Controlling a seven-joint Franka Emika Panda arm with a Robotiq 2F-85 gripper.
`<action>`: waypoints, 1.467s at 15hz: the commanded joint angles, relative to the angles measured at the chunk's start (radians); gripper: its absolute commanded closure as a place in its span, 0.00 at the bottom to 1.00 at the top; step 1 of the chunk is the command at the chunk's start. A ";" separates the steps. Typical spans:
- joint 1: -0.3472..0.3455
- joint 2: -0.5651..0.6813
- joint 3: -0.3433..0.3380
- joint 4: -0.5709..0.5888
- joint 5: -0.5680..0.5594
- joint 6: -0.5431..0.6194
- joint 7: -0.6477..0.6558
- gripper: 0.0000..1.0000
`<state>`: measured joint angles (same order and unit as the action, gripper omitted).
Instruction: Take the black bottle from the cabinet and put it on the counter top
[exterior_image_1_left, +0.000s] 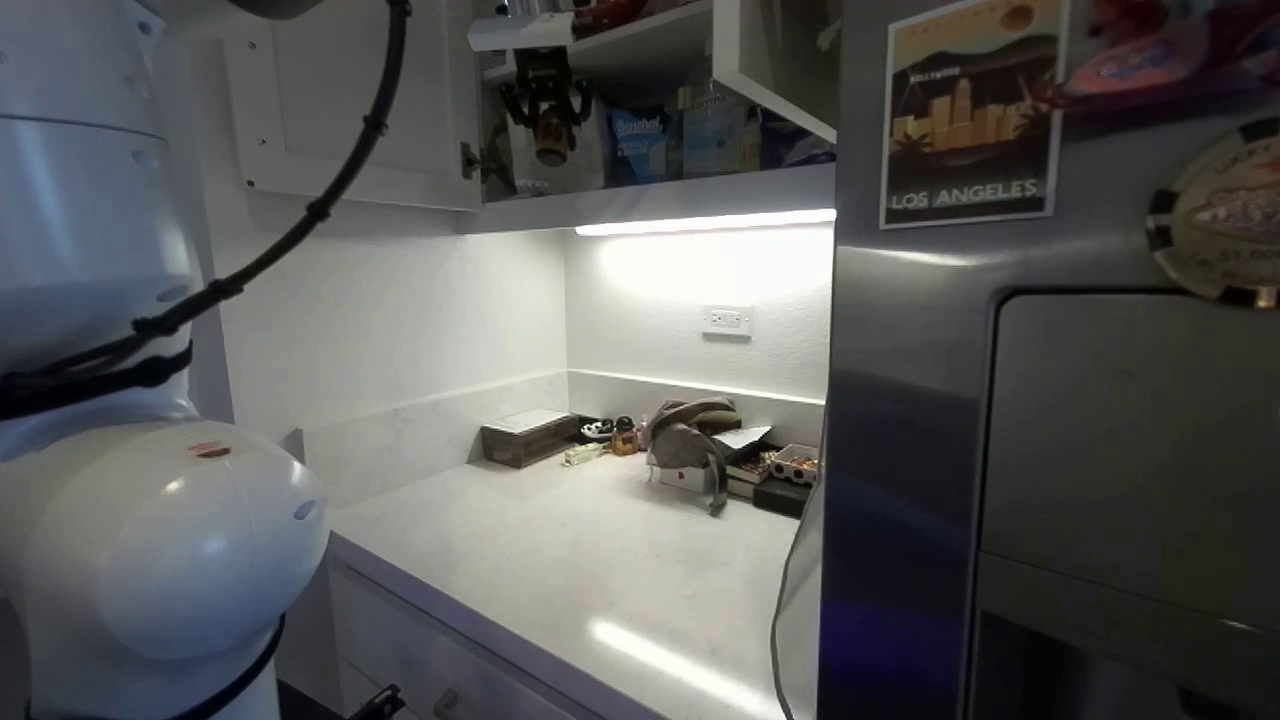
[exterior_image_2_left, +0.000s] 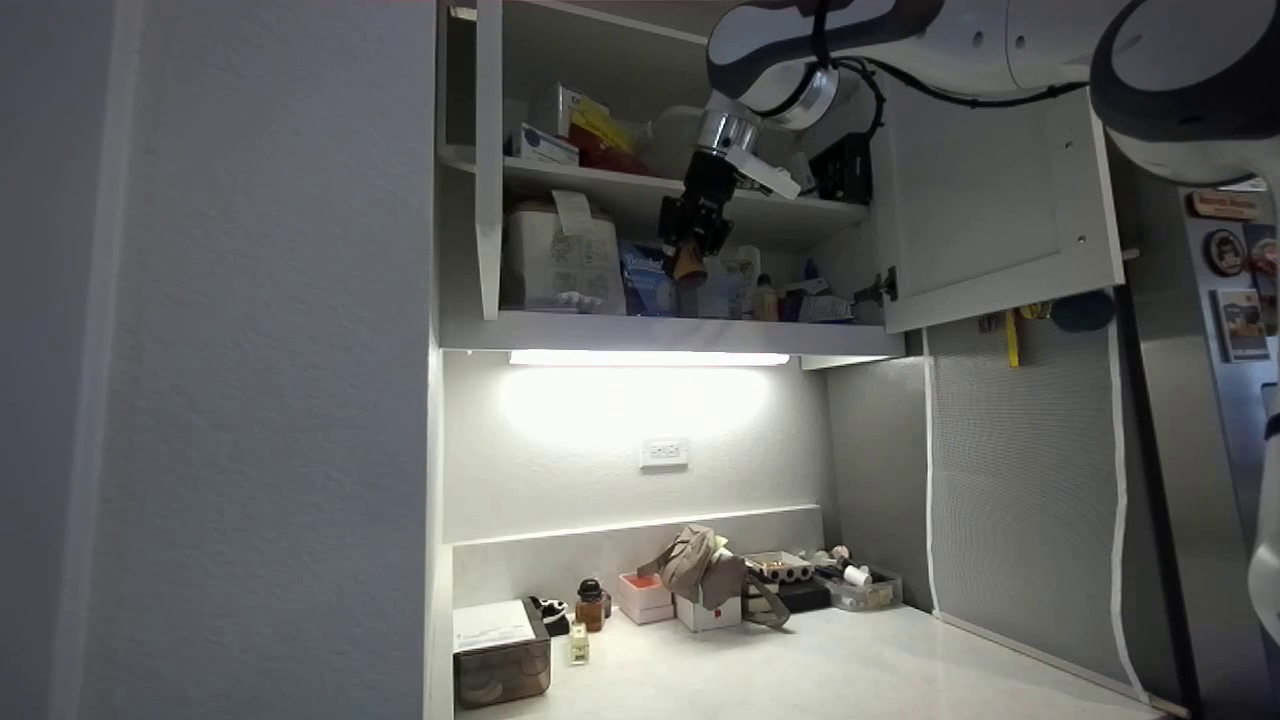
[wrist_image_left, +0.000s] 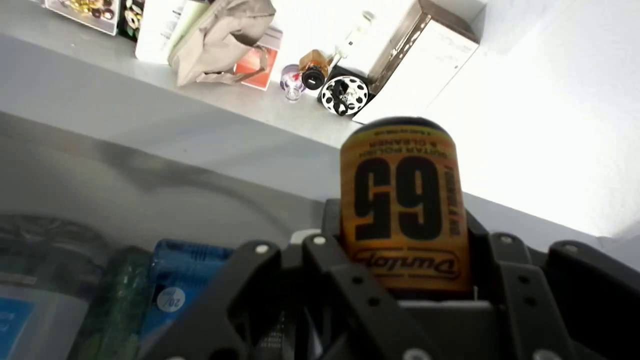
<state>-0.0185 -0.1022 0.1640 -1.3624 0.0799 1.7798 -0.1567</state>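
Observation:
The black bottle (wrist_image_left: 406, 200) has an orange label reading 65 and Dunlop, with a dark rim at its end. It also shows in both exterior views (exterior_image_1_left: 552, 145) (exterior_image_2_left: 689, 268). My gripper (wrist_image_left: 402, 225) is shut on it, a finger on either side; the gripper also shows in both exterior views (exterior_image_1_left: 547, 105) (exterior_image_2_left: 690, 240). The bottle points downward, raised at the lower opening of the white cabinet (exterior_image_1_left: 650, 203) (exterior_image_2_left: 650, 333). How far inside it is I cannot tell. The white counter top (exterior_image_1_left: 540, 560) (exterior_image_2_left: 720, 680) lies below.
Open cabinet doors (exterior_image_2_left: 990, 190) (exterior_image_2_left: 488, 150) flank the arm. Behind the gripper stand a clear container (exterior_image_2_left: 562, 262) and a blue package (exterior_image_2_left: 648, 280). A brown box (exterior_image_2_left: 503, 670), small bottles (exterior_image_2_left: 591, 607) and a beige bag (exterior_image_2_left: 690, 565) sit along the counter's back. A steel fridge (exterior_image_1_left: 910, 400) stands beside it.

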 joint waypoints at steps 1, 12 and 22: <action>0.004 -0.098 -0.005 -0.084 0.029 -0.051 -0.015 0.73; 0.051 -0.429 -0.028 -0.585 -0.022 0.151 0.172 0.73; 0.045 -0.418 -0.010 -0.945 -0.038 0.434 0.278 0.73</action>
<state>0.0233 -0.5221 0.1446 -2.2336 0.0728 2.1173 0.0587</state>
